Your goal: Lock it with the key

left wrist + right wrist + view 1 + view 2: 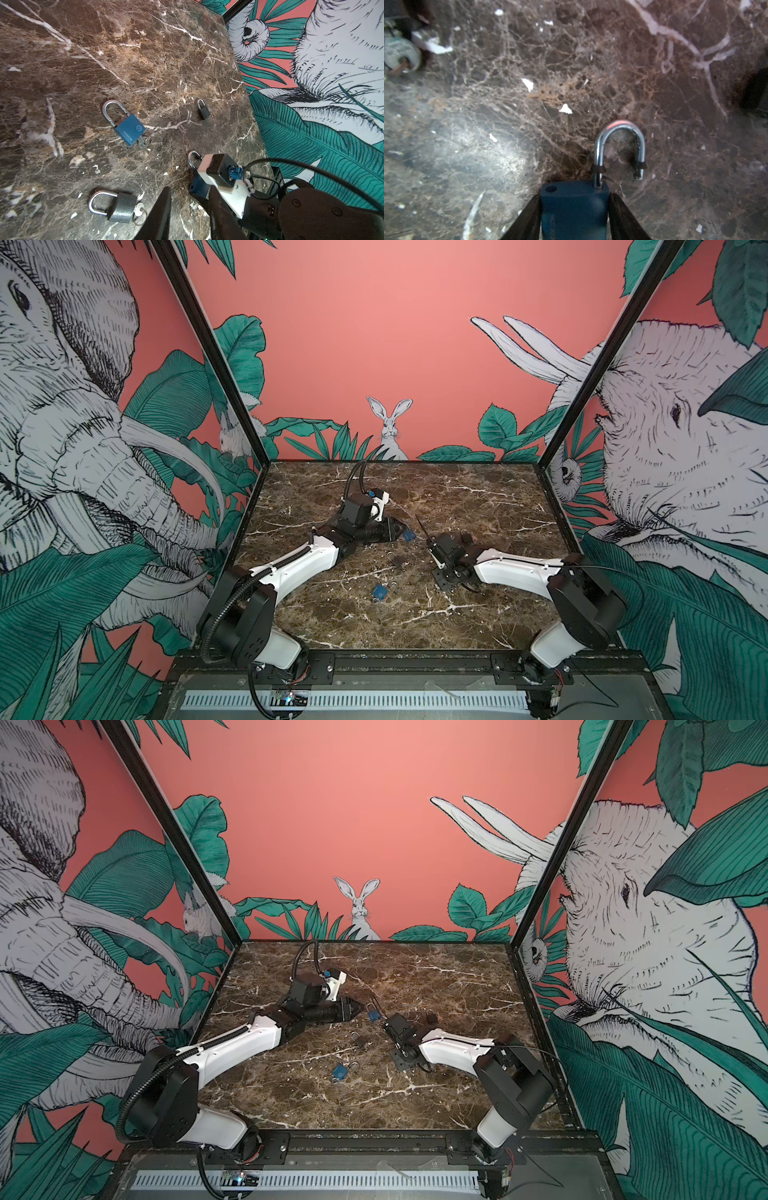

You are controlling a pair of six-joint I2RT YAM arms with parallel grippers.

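Right gripper (pixel 574 196) clamped on blue padlock (pixel 574 209) body, mid counter (pixel 467 145), so open shackle (pixel 619 125) sticks out free; left gripper (pixel 189 187) apart, empty, close by, maybe ready to push shackle shut

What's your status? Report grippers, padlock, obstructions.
Left gripper open, empty. Right gripper shut on blue padlock, shackle open. Its key not visible. Grey padlock, second blue padlock, small black padlock lie apart.

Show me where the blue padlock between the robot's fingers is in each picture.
Both top views: blue padlock just below centre.
Left wrist: blue padlock beneath the other arm's camera block.
Right wrist: blue padlock between black fingers.
Shared landmark: right gripper gripping it.
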